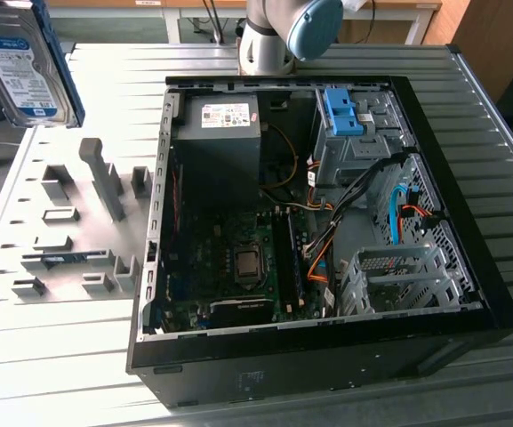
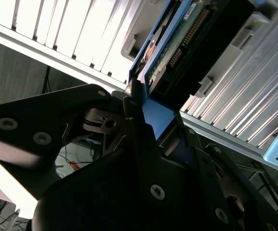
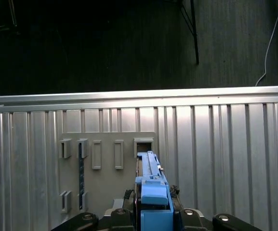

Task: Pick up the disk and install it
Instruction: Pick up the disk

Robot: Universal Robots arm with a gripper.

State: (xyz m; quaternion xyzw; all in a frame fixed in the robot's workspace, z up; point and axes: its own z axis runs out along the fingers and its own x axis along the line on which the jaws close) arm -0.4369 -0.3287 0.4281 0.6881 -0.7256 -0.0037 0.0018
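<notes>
The table (image 1: 469, 107) is ribbed bare metal, with long parallel slats running across it.

On it lies a black computer case (image 1: 327, 365) on its side with the panel off. Inside are a green motherboard (image 1: 229, 258), a black box-shaped power supply (image 1: 220, 142) with a white sticker, bundled cables, perforated metal drive cages and a bare blue plastic bracket (image 1: 343, 111).

Just beside the case, on the exterior view's left, sits a flat matte grey fixture plate (image 1: 12, 227) carrying small rectangular slot blocks and one tilted upright post.

The arm (image 1: 278, 31) rises behind the case, with a smooth silver-grey body and a pale blue joint cap.

The disk (image 1: 20, 67) is off the table, held in the air over the fixture plate at the exterior view's far left, well apart from the case. It is a flat silver-grey rectangle with a white-and-blue label and a blue plastic carrier around its edges. The second wrist view shows its green circuit board.

The end effector (image 2: 158, 120) is black with bolted plates. Its fingers (image 2: 135, 98) are closed narrowly on the blue carrier at one end of the disk, gripping it firmly.
</notes>
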